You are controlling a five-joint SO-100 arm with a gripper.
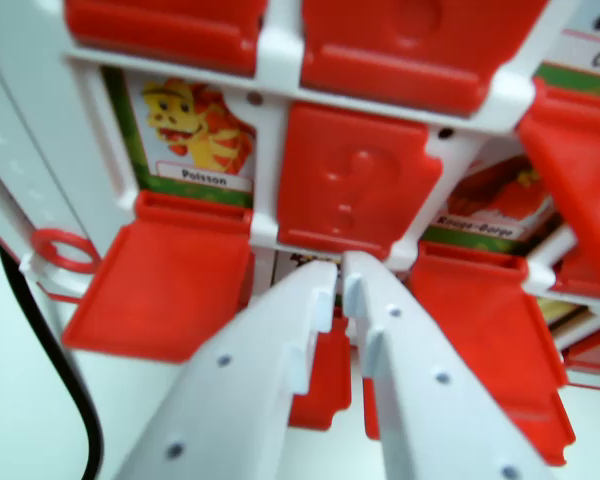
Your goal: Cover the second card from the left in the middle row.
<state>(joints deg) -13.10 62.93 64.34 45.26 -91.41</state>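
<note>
White table shows at lower left. Your jaws point(342, 285), nearly together and holding nothing, sit just below the raised red flap point(355, 175) at frame centre; its card is already hidden.

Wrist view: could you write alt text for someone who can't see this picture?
A white two-fingered gripper, nearly shut, reaches up at a white game board of red flaps. The flap with a question mark right above its tips is closed. Open flaps on either side show a yellow fish card labelled Poisson and a partly hidden card.
</note>
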